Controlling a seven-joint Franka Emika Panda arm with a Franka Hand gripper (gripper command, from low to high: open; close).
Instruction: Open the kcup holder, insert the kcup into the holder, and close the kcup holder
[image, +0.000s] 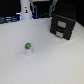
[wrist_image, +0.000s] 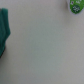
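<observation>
1. White is the colour of the worktop (image: 45, 62), and it fills most of the exterior view.
2. We see the kcup (image: 28, 48) standing upright on the worktop, toward the exterior view's left. It has a green top and a whitish body.
3. We see the kcup holder (image: 63, 22) at the far side, toward the exterior view's right. It is a black box with two front panels, one above the other.
4. Both panels look shut, as far as we can tell in this blurry picture.
5. The kcup and the kcup holder are well apart, with bare worktop between them.
6. A tall white post (image: 26, 10) with a dark mark stands at the far edge, toward the exterior view's left.
7. In the wrist view we see the kcup (wrist_image: 76, 6) again, right at the edge of the picture and partly cut off.
8. A green shape (wrist_image: 4, 31) sits at the other edge of the wrist view. It is too blurry for us to say what it is.
9. We see the claw at the top edge of the exterior view, partly cut off. It looks wide open, and it is well away from the kcup.
</observation>
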